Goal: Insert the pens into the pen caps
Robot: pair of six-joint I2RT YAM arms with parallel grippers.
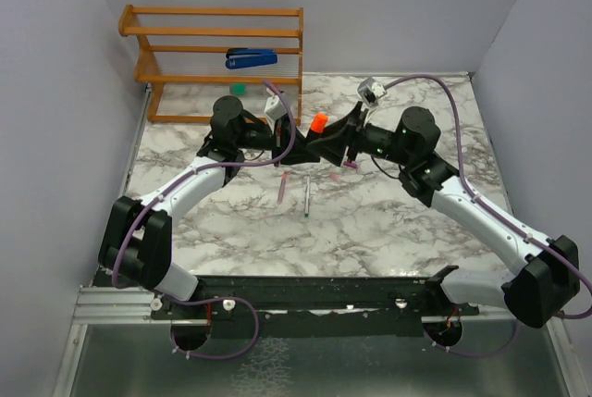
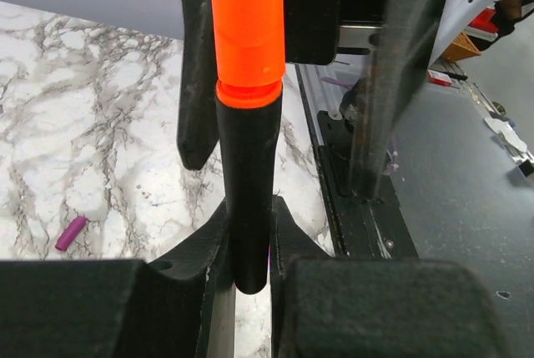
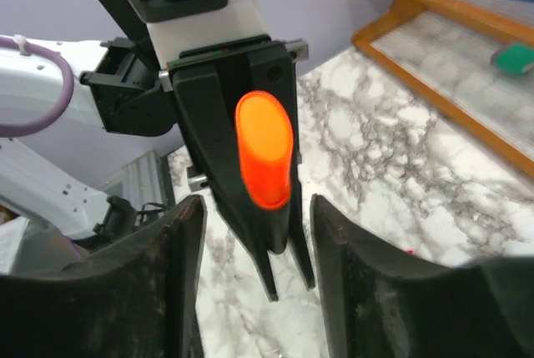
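My left gripper [image 2: 250, 212] is shut on the black marker body [image 2: 249, 183] and holds it up above the table. The orange cap [image 2: 246, 24] sits on the marker's far end. In the right wrist view my right gripper [image 3: 257, 208] is open, with its fingers either side of the orange cap [image 3: 264, 162] and apart from it. From above, both grippers meet at the table's middle back, beside the orange cap [image 1: 318, 122]. The pink pen [image 1: 281, 189] and grey pen [image 1: 306, 198] lie on the marble. The purple cap [image 1: 350, 165] lies under the right wrist and also shows in the left wrist view [image 2: 71, 233]. I can make out the pink cap by my right gripper from above.
A wooden rack [image 1: 213, 45] stands at the back left with a blue stapler [image 1: 252, 57] on it. A small green object [image 1: 239, 88] lies by the rack's foot. Walls close in the marble table [image 1: 388, 221] on three sides.
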